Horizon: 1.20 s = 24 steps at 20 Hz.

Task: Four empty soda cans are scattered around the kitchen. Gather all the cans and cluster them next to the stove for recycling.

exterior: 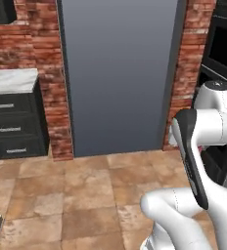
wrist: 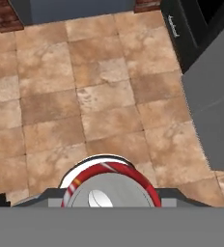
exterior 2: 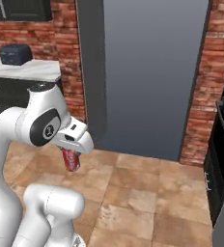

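Robot stands on the terracotta tile floor [exterior: 71, 195], facing a tall flat grey panel [exterior: 118, 73] set between two red brick wall sections [exterior: 47, 58].

Gripper [exterior 2: 71, 155]: in the right base view it hangs below the white wrist, at the left of the frame, clenched on a red soda can [exterior 2: 71, 159]. The can hangs below the hand, clear of the floor, tilted slightly, red body with white lettering; its upper part is hidden by the hand. In the hand view the same can [wrist: 109, 185] sits at the bottom centre, seen end-on: silver top, red rim with a white stripe, grey finger parts just beside it on both sides. Floor tiles lie below it, well apart.

Left base view: the arm's white links and a dark joint cover occupy the lower right; the can and fingers are hidden behind them there.

Surroundings, left side: a white marble counter [exterior: 10, 80] over black drawers [exterior: 10, 129], left of the brick. In the right base view the counter carries a dark blue-black box-shaped appliance [exterior 2: 15, 54] at its far end, under a black upper cabinet [exterior 2: 17, 9].

Surroundings, right side: black oven-like cabinet fronts [exterior 2: 222, 159] run along the right edge. In the hand view a grey slab [wrist: 213, 116] juts in from the right, near that black cabinet base
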Available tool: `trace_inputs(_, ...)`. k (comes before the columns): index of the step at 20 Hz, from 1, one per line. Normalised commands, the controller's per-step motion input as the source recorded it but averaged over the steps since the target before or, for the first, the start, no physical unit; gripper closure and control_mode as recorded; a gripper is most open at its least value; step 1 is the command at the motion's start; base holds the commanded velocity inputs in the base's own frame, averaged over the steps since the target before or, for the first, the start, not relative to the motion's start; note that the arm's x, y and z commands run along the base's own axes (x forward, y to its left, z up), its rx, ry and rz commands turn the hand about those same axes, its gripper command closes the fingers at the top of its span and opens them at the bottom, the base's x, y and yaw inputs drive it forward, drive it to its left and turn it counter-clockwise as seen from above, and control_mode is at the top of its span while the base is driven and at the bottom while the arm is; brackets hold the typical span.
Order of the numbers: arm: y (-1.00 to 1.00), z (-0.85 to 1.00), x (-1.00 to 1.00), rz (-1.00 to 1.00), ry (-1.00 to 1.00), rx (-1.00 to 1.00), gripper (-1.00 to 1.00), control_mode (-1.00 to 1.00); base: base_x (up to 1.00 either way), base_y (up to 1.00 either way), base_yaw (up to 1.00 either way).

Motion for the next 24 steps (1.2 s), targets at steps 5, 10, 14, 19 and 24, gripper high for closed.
trace_inputs(5,0.0,0.0,0.0,0.0,0.0,0.0,1.0,1.0,1.0,0.0,0.53)
trace_inputs(10,0.0,0.0,0.0,0.0,0.0,0.0,1.0,1.0,1.0,0.0,0.6)
trace_inputs(14,0.0,0.0,0.0,0.0,0.0,0.0,1.0,1.0,1.0,0.0,0.67)
trace_inputs(19,0.0,0.0,0.0,0.0,0.0,0.0,1.0,1.0,1.0,0.0,0.69)
trace_inputs(24,0.0,0.0,0.0,0.0,0.0,0.0,1.0,1.0,0.95,0.0,0.66)
